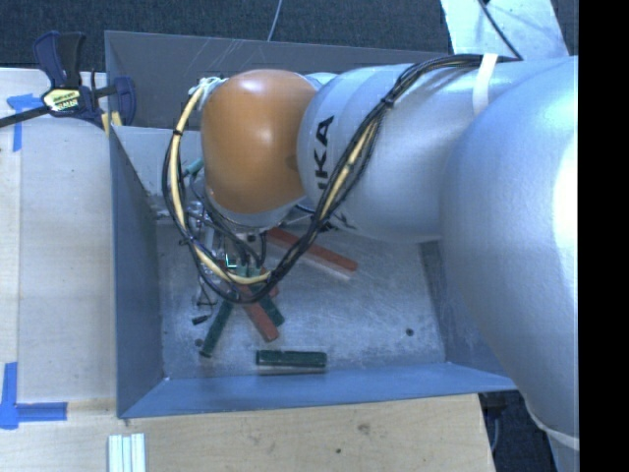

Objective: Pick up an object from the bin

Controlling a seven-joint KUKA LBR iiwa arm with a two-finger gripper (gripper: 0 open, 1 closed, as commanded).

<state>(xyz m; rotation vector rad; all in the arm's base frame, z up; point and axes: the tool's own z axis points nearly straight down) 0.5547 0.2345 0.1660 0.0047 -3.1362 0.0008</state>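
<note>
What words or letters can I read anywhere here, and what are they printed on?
"KA": black letters, turned sideways, on the silver arm beside its orange cover. Cables run next to them, so I cannot tell whether more letters follow.
The things in the bin, such as the dark green bar and the reddish stick, carry no writing I can make out.

The orange cover and cables hide much of the heap of sticks.
</note>
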